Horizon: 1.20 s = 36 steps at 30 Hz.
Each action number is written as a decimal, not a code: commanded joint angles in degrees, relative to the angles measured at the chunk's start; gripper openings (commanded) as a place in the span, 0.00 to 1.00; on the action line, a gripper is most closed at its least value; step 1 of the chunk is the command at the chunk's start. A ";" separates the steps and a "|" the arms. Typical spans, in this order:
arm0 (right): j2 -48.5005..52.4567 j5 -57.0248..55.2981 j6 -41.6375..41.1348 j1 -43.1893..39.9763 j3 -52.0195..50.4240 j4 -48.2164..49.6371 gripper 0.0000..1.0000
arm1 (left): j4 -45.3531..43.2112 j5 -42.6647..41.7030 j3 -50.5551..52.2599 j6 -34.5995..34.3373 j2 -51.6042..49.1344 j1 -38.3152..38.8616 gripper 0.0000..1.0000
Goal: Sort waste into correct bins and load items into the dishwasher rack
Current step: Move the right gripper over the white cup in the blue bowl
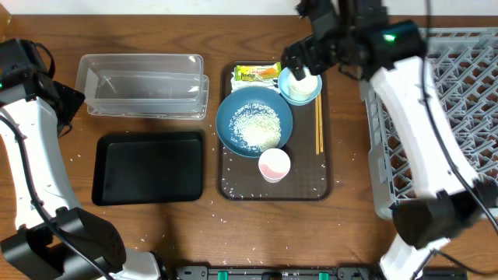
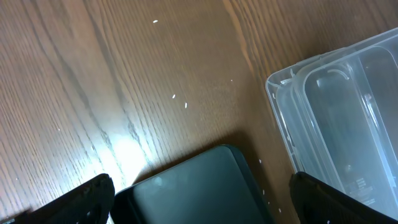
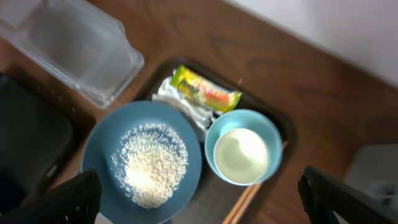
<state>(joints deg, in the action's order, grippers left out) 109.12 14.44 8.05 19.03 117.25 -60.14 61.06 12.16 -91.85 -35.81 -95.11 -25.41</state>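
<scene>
The right gripper (image 3: 200, 205) is wide open and empty above the light-blue bowl (image 3: 271, 137). Rice (image 3: 151, 163) sits in the dark-blue bowl (image 3: 99, 144) beside it. The left gripper (image 2: 202, 202), wide open and empty, is above the black tray (image 2: 199, 183) and clear tub (image 2: 348, 112).

Rice (image 1: 257, 126) inside upright dark-blue bowl (image 1: 224, 120)

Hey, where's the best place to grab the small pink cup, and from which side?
Its rim, from straight above: the pink cup stands upright, mouth open, so one finger could go inside and one outside. Probably take the edge facing away from the dark-blue bowl, which crowds it.
</scene>
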 commanded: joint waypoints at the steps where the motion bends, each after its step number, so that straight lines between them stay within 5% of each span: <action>1: 3.63 3.26 0.96 1.44 1.51 0.81 0.99 | -0.02 0.48 -0.26 -0.28 -0.22 -0.17 0.93; 8: 10.86 3.10 -4.37 2.03 1.51 5.16 0.99 | -0.02 0.48 -0.26 -0.28 -0.22 -0.17 0.93; 12: 13.97 -4.76 -14.16 2.19 1.51 5.11 0.85 | -0.02 0.48 -0.26 -0.28 -0.22 -0.17 0.93; 16: 15.41 -9.11 -19.89 3.06 1.51 5.29 0.83 | -0.02 0.48 -0.26 -0.28 -0.22 -0.17 0.93; 22: 15.58 -10.25 -26.32 4.22 1.42 5.25 0.59 | -0.02 0.48 -0.26 -0.28 -0.22 -0.17 0.93; 36: 20.26 -22.38 -32.26 7.19 0.85 0.66 0.65 | -0.02 0.48 -0.26 -0.28 -0.22 -0.17 0.93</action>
<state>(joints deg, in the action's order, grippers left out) 128.31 -3.79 -22.09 25.98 117.47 -59.46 61.06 12.19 -91.85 -35.81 -95.11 -25.41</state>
